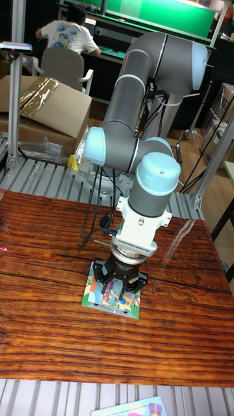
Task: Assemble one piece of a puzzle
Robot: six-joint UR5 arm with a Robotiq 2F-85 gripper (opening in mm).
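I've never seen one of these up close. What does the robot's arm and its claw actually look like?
The arm is built of thick grey tubes joined by rounded joints with pale blue caps. A white block sits at its wrist above a ribbed silver ring. Black cables hang loosely along its side. The gripper is a compact black unit with two short fingers. No readable markings show.

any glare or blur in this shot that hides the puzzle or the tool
Tall fixed view: a bright sheen streaks the glossy wooden table right of the arm; the tool covers part of the puzzle board beneath it, but its jaws stand out clearly; the seated person behind looks soft.
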